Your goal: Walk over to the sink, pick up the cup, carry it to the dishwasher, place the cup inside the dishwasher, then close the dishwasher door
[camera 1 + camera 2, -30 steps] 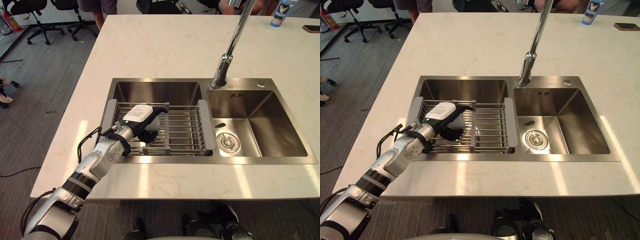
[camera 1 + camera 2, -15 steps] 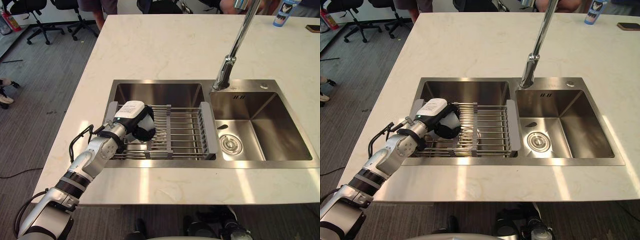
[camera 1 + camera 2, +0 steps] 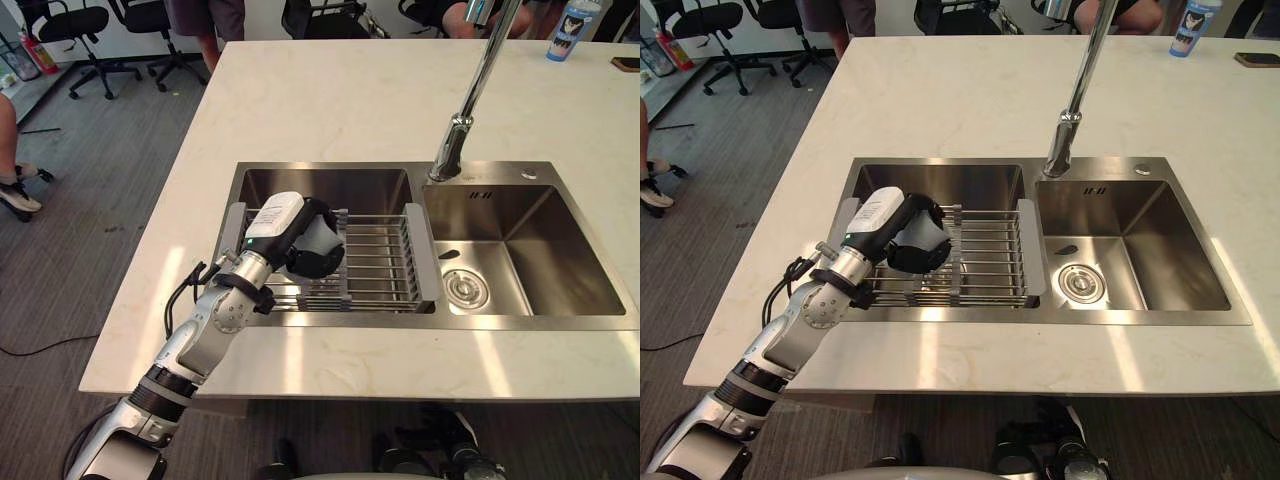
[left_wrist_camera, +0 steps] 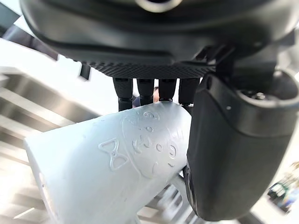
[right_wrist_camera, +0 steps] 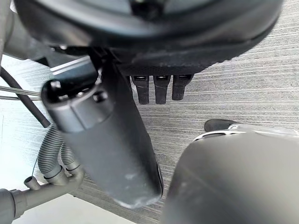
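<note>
Leftmost, the left hand is curling its fingers and thumb round the pale cup, holding it tilted over the wire rack that is sitting across the sink's left basin. Rightward, the faucet is rising behind the right basin. The right hand is hanging over the floor, fingers loose, holding nothing.

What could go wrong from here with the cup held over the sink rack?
1. The left hand holds the pale cup tilted, thumb and fingers curled round its smooth wall; it might slip and fall onto the wire rack below.
2. The tall faucet stands just past the rack's right end; a wide swing toward it could clip the cup.
</note>
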{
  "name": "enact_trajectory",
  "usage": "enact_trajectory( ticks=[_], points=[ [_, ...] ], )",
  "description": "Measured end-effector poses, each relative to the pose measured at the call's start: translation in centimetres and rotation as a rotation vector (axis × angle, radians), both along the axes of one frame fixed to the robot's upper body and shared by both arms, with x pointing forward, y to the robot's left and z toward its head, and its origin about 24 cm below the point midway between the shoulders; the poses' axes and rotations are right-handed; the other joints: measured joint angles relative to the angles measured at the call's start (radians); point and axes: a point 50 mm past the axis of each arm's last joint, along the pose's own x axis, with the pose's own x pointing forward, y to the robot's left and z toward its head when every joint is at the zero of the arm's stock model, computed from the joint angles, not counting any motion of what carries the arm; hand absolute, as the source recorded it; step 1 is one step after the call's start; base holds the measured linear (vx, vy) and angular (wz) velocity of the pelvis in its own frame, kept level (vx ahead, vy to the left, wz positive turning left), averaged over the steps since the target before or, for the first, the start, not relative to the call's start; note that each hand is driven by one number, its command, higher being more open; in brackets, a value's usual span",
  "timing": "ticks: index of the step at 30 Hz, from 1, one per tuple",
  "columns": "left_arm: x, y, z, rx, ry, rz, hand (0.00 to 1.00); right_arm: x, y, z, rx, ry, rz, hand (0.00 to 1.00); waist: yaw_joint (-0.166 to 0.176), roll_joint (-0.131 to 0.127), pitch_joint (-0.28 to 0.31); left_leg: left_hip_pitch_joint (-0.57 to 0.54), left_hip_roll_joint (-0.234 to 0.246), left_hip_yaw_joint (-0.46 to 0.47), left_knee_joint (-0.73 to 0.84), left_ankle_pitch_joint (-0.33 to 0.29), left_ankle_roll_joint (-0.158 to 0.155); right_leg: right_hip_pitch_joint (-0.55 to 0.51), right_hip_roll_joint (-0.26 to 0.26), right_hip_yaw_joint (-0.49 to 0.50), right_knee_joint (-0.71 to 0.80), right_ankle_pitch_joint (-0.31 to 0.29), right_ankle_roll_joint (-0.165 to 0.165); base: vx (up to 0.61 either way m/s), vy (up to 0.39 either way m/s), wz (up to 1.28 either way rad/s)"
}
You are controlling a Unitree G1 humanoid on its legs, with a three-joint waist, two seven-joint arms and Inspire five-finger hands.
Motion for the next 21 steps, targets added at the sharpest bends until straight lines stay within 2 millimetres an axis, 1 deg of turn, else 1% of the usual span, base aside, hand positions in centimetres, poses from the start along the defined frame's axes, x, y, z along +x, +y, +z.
enact_trajectory(
  ticks=[2,4,6,10,11,12,16,17,21],
  points=[
    [-0.6,-0.4,1.0,-0.075,-0.055,-0.009,0.30,0.0,-0.1,0.0,-0.007,0.000,-0.003,0.90,0.000,0.007,-0.006,0.003,0.002,0.002,-0.003,0.000,0.000,0.000,0.002,0.002,0.001,-0.001,-0.001,0.02,-0.009,-0.04],
    [-1.0,-0.4,1.5,-0.130,-0.078,-0.011,0.30,0.1,-0.1,0.1,-0.009,-0.004,-0.005,0.90,0.000,0.007,-0.006,0.005,0.003,0.003,-0.003,0.000,0.000,0.000,0.004,0.004,0.002,-0.001,-0.001,0.00,-0.003,-0.02],
    [-1.6,-0.1,1.6,-0.197,-0.089,0.001,0.30,0.2,-0.2,0.1,-0.013,-0.007,-0.008,0.90,0.002,0.007,-0.007,0.011,0.003,0.006,-0.005,0.000,0.000,0.003,0.004,0.008,0.003,-0.002,-0.002,0.00,-0.001,-0.05],
    [-2.3,0.6,0.8,-0.365,-0.050,0.046,0.30,0.1,-0.1,0.0,-0.011,-0.004,-0.010,0.90,0.006,0.005,-0.013,0.029,0.003,0.016,-0.011,0.000,0.000,0.011,0.005,0.019,0.007,-0.005,-0.002,-0.02,0.006,-0.07],
    [-2.6,0.8,0.5,-0.418,-0.038,0.063,0.30,0.1,-0.1,0.0,-0.010,-0.005,-0.011,0.90,0.006,0.004,-0.015,0.031,0.003,0.018,-0.011,-0.001,-0.001,0.011,0.005,0.021,0.010,-0.007,-0.001,-0.02,0.002,-0.08],
    [-3.0,1.2,0.1,-0.519,-0.017,0.084,0.30,0.0,0.0,0.0,-0.010,-0.005,-0.014,0.90,0.007,0.002,-0.017,0.036,0.004,0.022,-0.011,-0.002,-0.001,0.010,0.005,0.026,0.017,-0.011,0.000,-0.02,0.000,-0.07],
    [-4.0,1.9,-0.2,-0.719,0.012,0.108,0.30,0.0,0.0,0.0,-0.011,-0.003,-0.021,0.90,0.019,-0.006,-0.023,0.041,0.011,0.039,-0.004,-0.009,-0.005,0.006,0.010,0.044,0.021,-0.011,-0.001,-0.01,-0.005,-0.14],
    [-4.3,2.0,-0.4,-0.761,0.017,0.114,0.30,-0.1,0.0,0.0,-0.012,-0.001,-0.024,0.90,0.028,-0.009,-0.026,0.043,0.014,0.053,0.006,-0.018,-0.006,0.004,0.013,0.057,0.023,-0.011,-0.001,0.00,-0.004,-0.27],
    [-5.2,2.3,-0.7,-0.854,0.023,0.131,0.30,0.1,0.1,0.0,-0.020,-0.008,-0.034,0.90,0.030,-0.028,-0.037,0.029,0.022,0.083,0.044,-0.046,-0.008,-0.017,0.017,0.091,0.030,-0.009,0.000,0.01,0.003,-0.30]
  ],
)
